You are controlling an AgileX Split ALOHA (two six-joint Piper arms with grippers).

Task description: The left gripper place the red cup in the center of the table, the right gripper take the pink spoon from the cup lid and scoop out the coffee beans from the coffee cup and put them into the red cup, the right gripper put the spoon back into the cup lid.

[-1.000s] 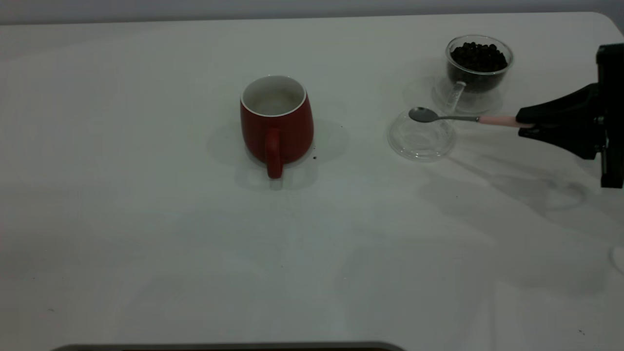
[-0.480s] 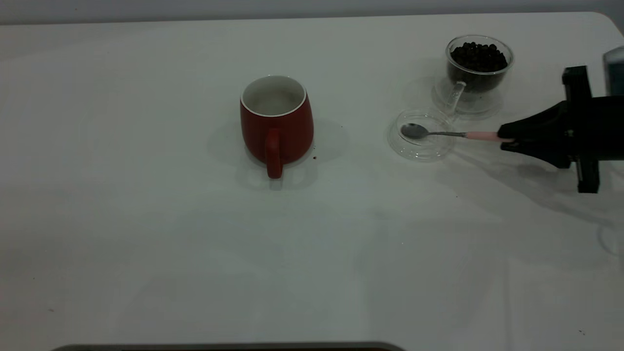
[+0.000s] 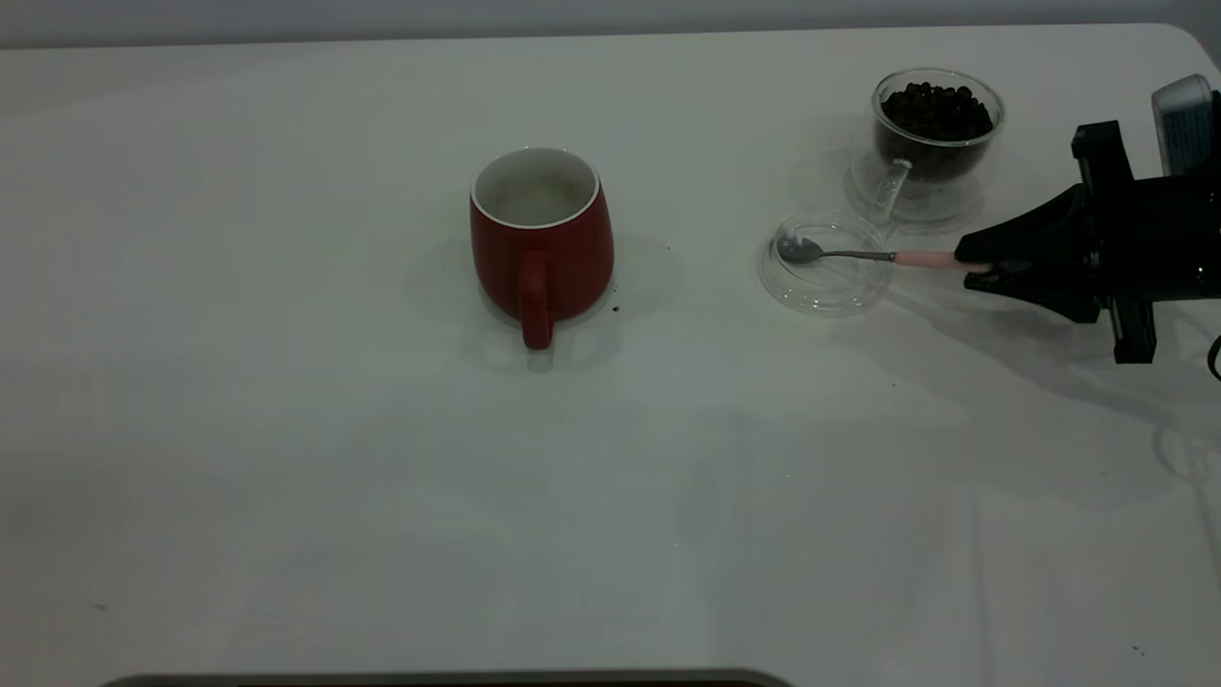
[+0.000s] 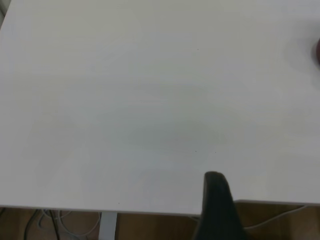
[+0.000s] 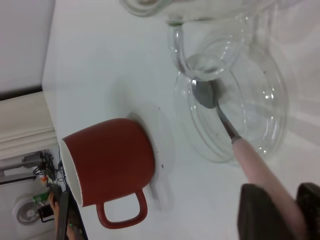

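Observation:
The red cup (image 3: 542, 248) stands upright mid-table (image 3: 286, 429), handle toward the front; it also shows in the right wrist view (image 5: 107, 160). My right gripper (image 3: 973, 260) is opening around the pink spoon's (image 3: 858, 254) handle, as the wrist view confirms (image 5: 285, 210). The spoon's steel bowl (image 5: 205, 95) lies inside the cup lid (image 3: 825, 286), near its far-left rim. Just behind the lid stands the coffee cup (image 3: 935, 124), heaped with coffee beans (image 3: 935, 107). My left gripper (image 4: 216, 200) shows only as a dark finger tip in the left wrist view, high over the table's near edge, away from everything.
A tiny dark speck (image 3: 615, 308) lies beside the red cup's base. The table's rounded corner (image 3: 1192, 38) is close behind the right arm. In the left wrist view the table edge (image 4: 100, 209) has cables hanging below it.
My right gripper has moved left and down with the spoon. The spoon's bowl went from hovering over the lid to lying inside it. The red cup has not moved.

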